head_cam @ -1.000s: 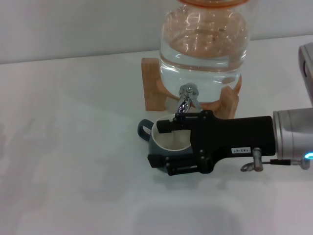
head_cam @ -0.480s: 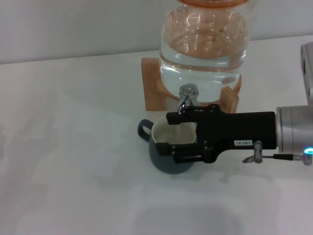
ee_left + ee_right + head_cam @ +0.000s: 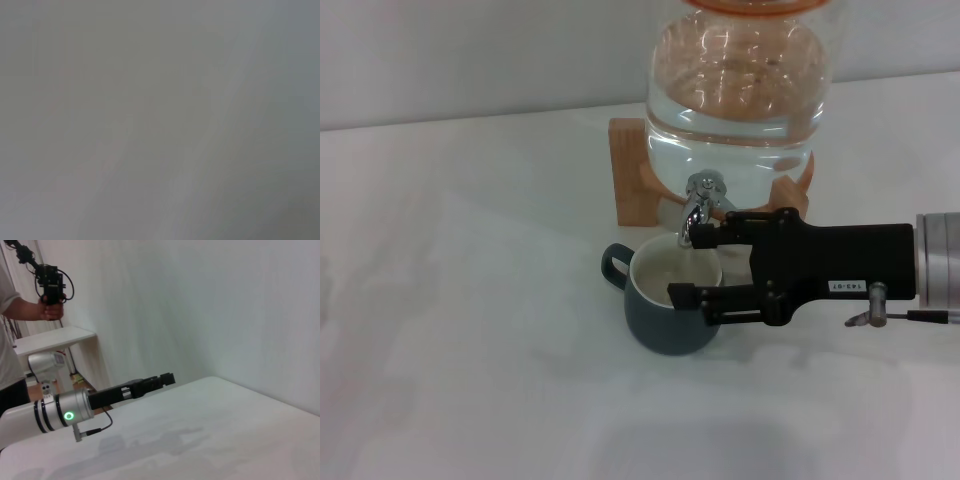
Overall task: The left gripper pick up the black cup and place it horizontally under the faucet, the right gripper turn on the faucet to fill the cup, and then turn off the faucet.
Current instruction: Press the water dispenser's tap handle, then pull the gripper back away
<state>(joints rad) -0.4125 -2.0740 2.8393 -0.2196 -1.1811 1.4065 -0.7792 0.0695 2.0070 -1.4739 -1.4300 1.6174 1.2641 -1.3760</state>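
The black cup [image 3: 665,305] stands upright on the white table, its cream inside showing and its handle pointing left, right under the chrome faucet [image 3: 699,209] of the clear glass jar [image 3: 735,100]. My right gripper [image 3: 692,266] reaches in from the right, open. Its upper finger [image 3: 720,234] lies against the faucet's spout and its lower finger [image 3: 705,297] lies over the cup's right rim. My left gripper [image 3: 150,383] does not show in the head view. In the right wrist view it is a dark shape far off, past a silver wrist with a green light.
The jar holds water and rests on a wooden stand [image 3: 638,180] at the back of the white table [image 3: 470,330]. A person [image 3: 15,325] holding a black device stands beyond the table in the right wrist view. The left wrist view shows only a grey blur.
My right gripper has drawn back to the right and a little toward the jar. The cup's opening now mostly shows. The cup has not moved.
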